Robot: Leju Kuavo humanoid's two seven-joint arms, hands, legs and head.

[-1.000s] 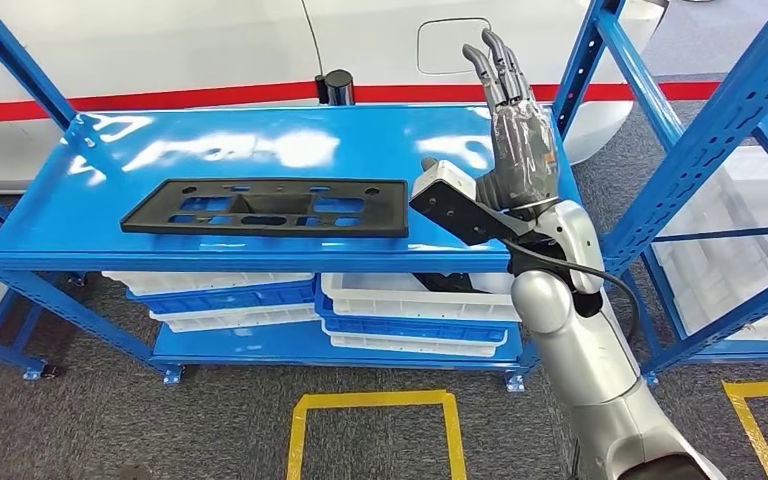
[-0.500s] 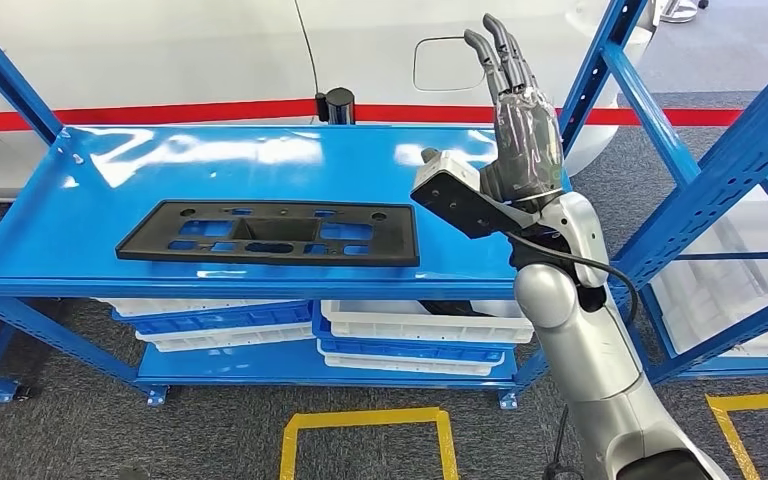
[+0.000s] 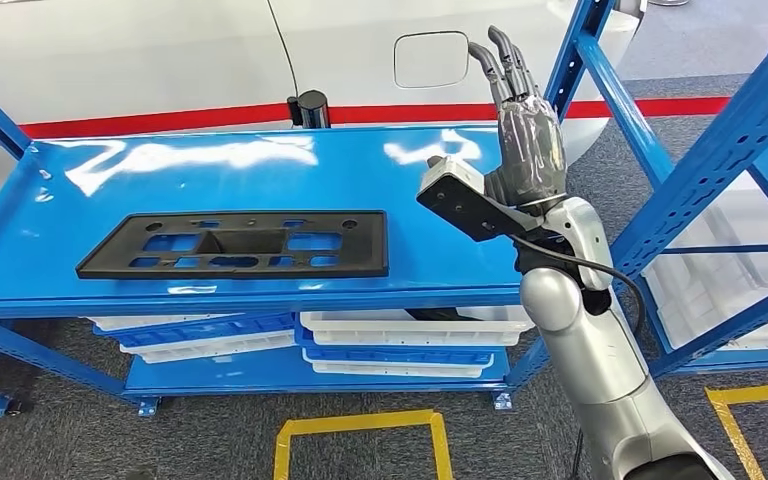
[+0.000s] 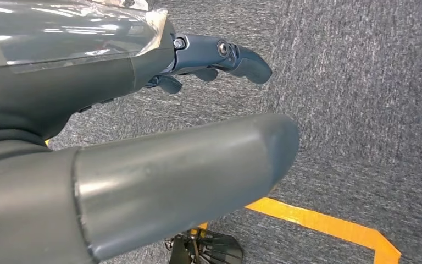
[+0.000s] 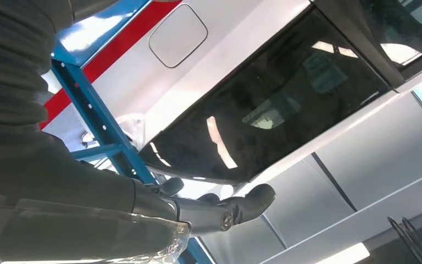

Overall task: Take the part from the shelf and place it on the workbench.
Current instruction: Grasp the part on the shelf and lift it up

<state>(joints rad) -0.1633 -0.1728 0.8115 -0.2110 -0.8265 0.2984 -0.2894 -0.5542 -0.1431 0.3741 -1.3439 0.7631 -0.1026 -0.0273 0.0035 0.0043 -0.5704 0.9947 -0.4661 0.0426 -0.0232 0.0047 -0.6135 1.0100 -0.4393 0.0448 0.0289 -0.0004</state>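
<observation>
The black plastic part (image 3: pixel 235 244), a long flat panel with cut-outs, lay flat on the blue shelf (image 3: pixel 260 165) near its front edge; the right hand (image 3: pixel 525 140) stood raised over the shelf's right end, well apart from the part, fingers extended and grasping nothing; the left hand (image 4: pixel 143 137) hung above grey carpet (image 4: pixel 362 110) with yellow tape (image 4: pixel 318 223), fingers loosely apart, empty; white bins (image 3: pixel 410 330) sat on the level below.
</observation>
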